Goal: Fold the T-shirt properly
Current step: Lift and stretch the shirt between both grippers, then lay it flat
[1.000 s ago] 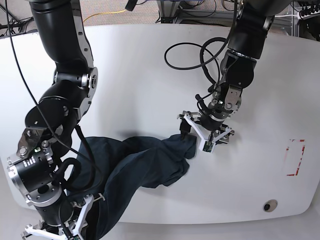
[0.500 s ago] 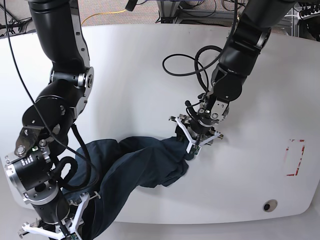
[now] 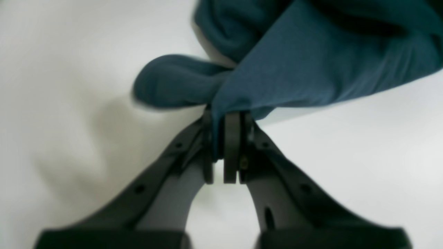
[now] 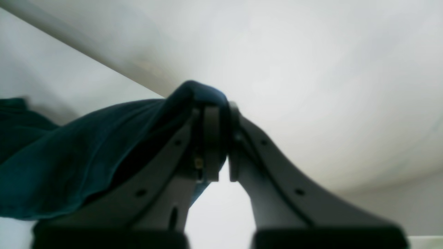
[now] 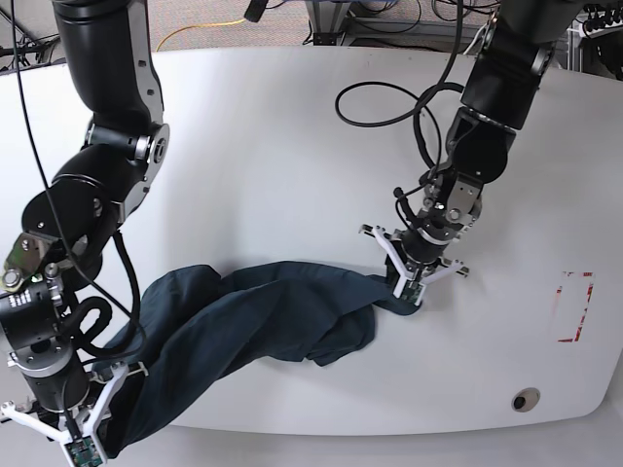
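At 7 o'clock, right gripper pinches T-shirt off desk edge; at 3 o'clock left gripper clamps thin corner. Risk: bunched cloth, corner slips when pulled.

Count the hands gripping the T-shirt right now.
2. The left hand pinches the T-shirt at its end mid-table; the right hand clamps cloth at the near table edge.
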